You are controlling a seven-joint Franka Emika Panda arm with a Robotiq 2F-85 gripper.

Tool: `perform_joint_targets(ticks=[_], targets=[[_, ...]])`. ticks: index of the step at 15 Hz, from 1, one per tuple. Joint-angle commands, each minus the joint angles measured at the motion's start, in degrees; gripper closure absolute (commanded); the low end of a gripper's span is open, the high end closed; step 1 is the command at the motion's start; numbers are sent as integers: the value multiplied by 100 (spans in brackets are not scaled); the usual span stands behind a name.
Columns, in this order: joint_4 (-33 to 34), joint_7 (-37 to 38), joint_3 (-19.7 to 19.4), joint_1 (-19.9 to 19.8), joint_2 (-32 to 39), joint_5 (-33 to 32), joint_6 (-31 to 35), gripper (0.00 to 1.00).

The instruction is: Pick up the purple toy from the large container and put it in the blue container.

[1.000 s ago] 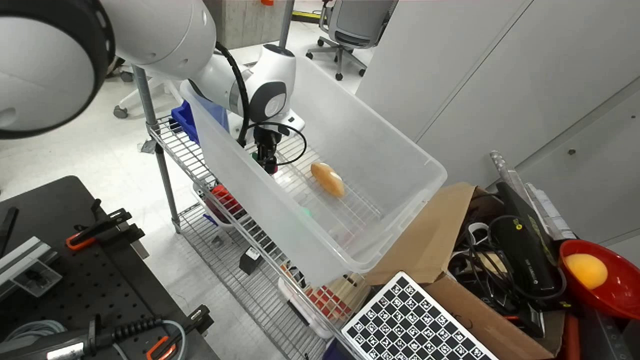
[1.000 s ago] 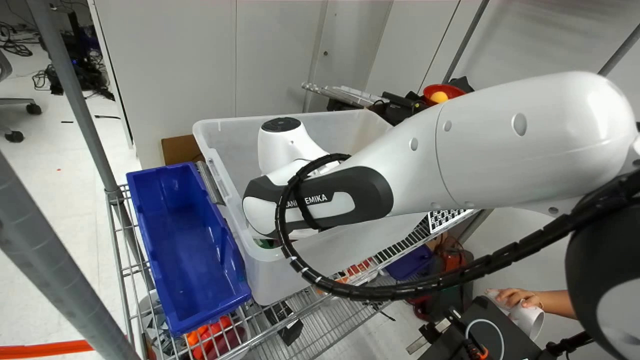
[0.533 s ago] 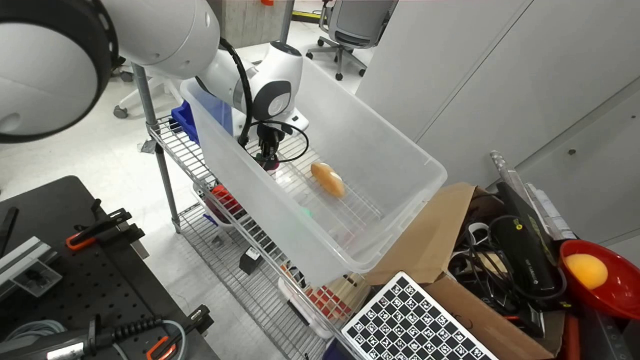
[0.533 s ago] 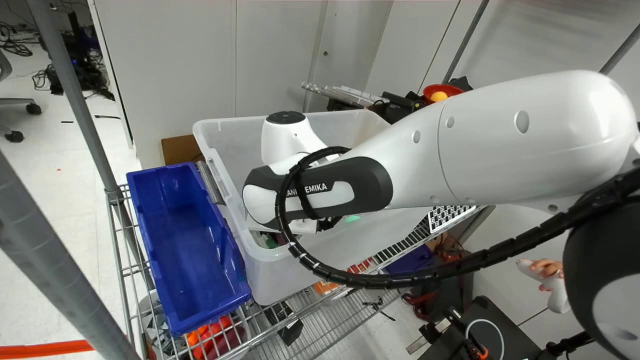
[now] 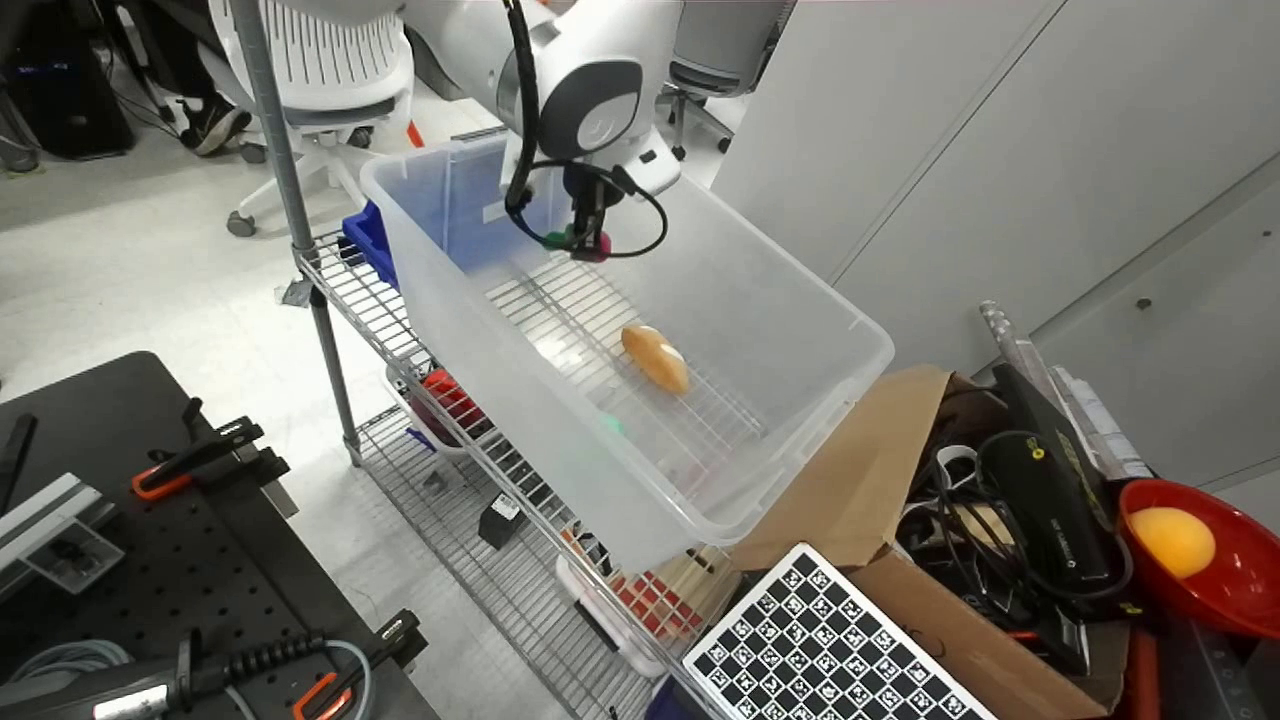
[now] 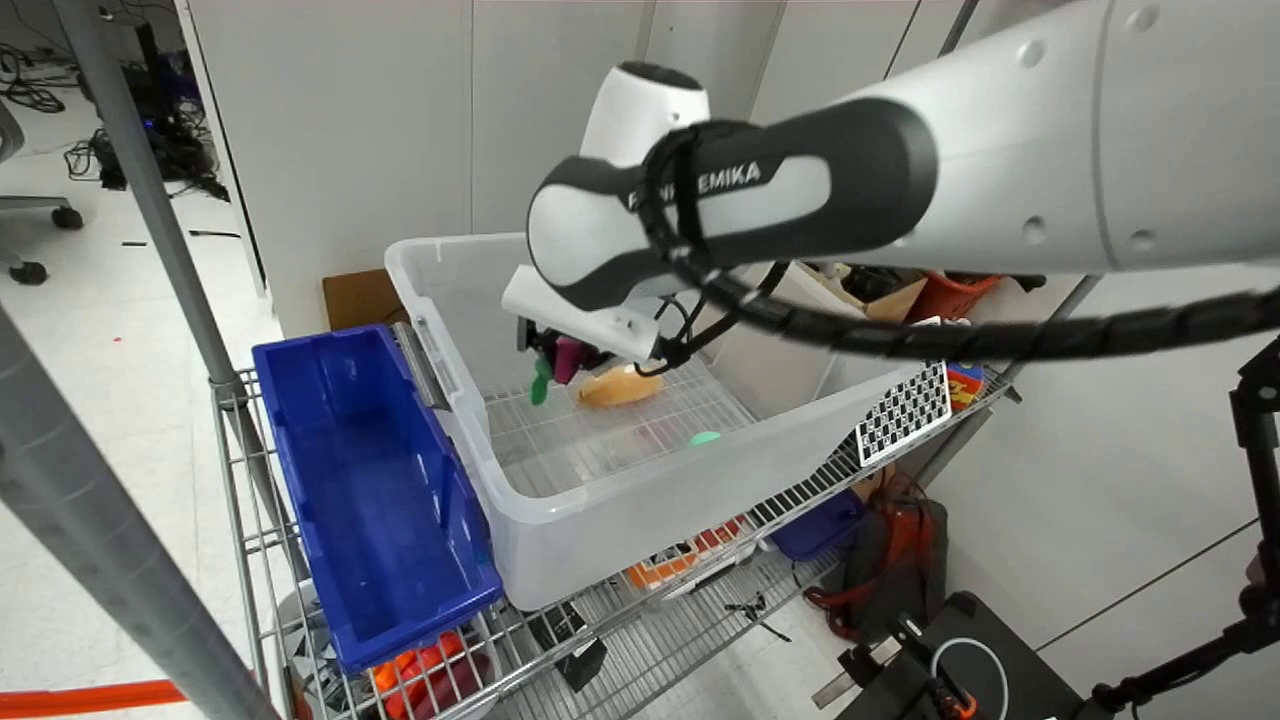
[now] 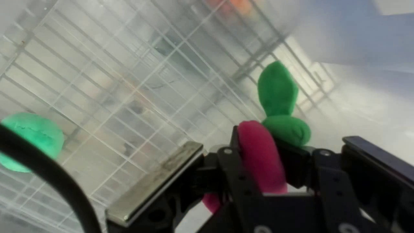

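Pale wall panels [image 6: 340, 130] rise beyond the claw [image 5: 588, 248], which is closed around the purple toy [image 7: 261, 158] above the floor of the large container [image 6: 660, 500]. The toy's green end juts out on the side toward the blue container [image 6: 370, 490], which lies just past the large container's end wall, lower than the claw. I judge the next move a sideways carry over that wall; whether the toy hangs above the rim I cannot tell.

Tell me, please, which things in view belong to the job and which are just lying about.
For the job: purple toy, gripper holding it, large container, blue container.

Lying about: orange toy and round green item inside the large container; red bowl, checkered board, cardboard box.
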Motion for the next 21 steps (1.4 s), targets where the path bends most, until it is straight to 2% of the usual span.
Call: perform_joint_targets(ticks=[1,4,7,10,12,13,16,21], targets=[[-1342,-519,549,-255,-1345,615,736,97],[-2121,-1245,999,-343,-2194,1143,1210,97],[-2954,-1813,1293,-243,-3060,1525,1508,97],[-3713,-2362,1684,-107,-3752,2028,1305,97],[-4031,-2719,1925,34,-3938,2377,1166,97],[-4139,-2745,1987,159,-3905,2371,1136,97],[-4364,-2281,1994,553,-3602,1812,1263,97],[-4308,-1542,1611,862,-3164,707,1353,97]])
